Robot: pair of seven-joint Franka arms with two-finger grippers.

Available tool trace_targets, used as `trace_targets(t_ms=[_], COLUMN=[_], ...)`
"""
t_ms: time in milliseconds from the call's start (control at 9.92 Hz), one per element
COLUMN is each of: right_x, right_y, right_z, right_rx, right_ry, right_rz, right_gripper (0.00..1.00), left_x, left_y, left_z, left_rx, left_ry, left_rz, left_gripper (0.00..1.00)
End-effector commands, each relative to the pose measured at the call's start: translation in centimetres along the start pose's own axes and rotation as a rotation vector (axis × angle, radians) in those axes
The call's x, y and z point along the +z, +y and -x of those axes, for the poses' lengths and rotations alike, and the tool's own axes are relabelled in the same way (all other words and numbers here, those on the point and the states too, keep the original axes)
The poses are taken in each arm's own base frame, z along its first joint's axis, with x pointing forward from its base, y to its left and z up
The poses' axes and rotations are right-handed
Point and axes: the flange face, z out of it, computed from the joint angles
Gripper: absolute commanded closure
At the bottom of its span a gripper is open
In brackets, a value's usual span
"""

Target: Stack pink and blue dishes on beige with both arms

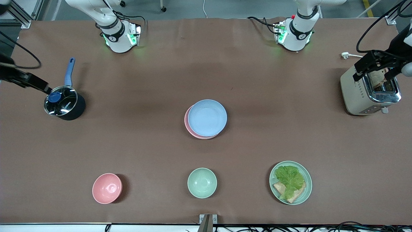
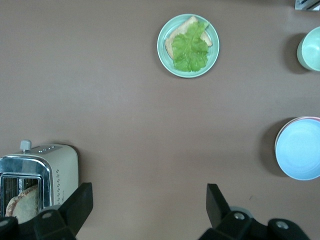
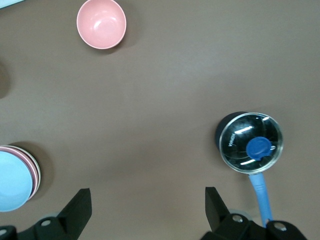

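The pale blue plate lies on top of the pale pink plate at the middle of the table; the pink rim and a beige rim show under it. Both wrist views catch this stack at their edges, the blue plate and the blue plate with the pink rim beneath. The rim of a beige plate shows under the pink one. My left gripper hangs open and empty, up over the toaster, where the left gripper shows dark. My right gripper is open and empty too, the right gripper over the table beside the saucepan.
Nearest the front camera stand a pale pink bowl, a mint-green bowl and a mint-green plate with lettuce and bread. The lidded saucepan with a blue handle sits at the right arm's end, the toaster with toast at the left arm's end.
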Motion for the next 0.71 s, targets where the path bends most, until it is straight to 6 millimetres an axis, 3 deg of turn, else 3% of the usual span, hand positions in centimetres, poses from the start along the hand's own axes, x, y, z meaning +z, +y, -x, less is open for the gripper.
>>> trace_targets(t_ms=[0,202,605], right_x=[-2.0,-2.1,-2.2], right_y=[1.7,2.9,2.6], right_z=[0.4,0.1,0.2], right_rx=[-0.006,-0.030,-0.032], right_ry=[-0.013,0.000,0.001], right_rz=[0.019,0.092,0.078], right_gripper=[0.00,0.00,0.00], left_x=[1.4,1.7,2.3], left_y=[-0.5,-1.0,-1.0], left_z=[-0.4,-0.6,-0.9], left_rx=[0.001,0.045,0.022], left_ry=[-0.048,-0.049,-0.057], left_rz=[0.005,-0.002,-0.008], left_gripper=[0.00,0.00,0.00])
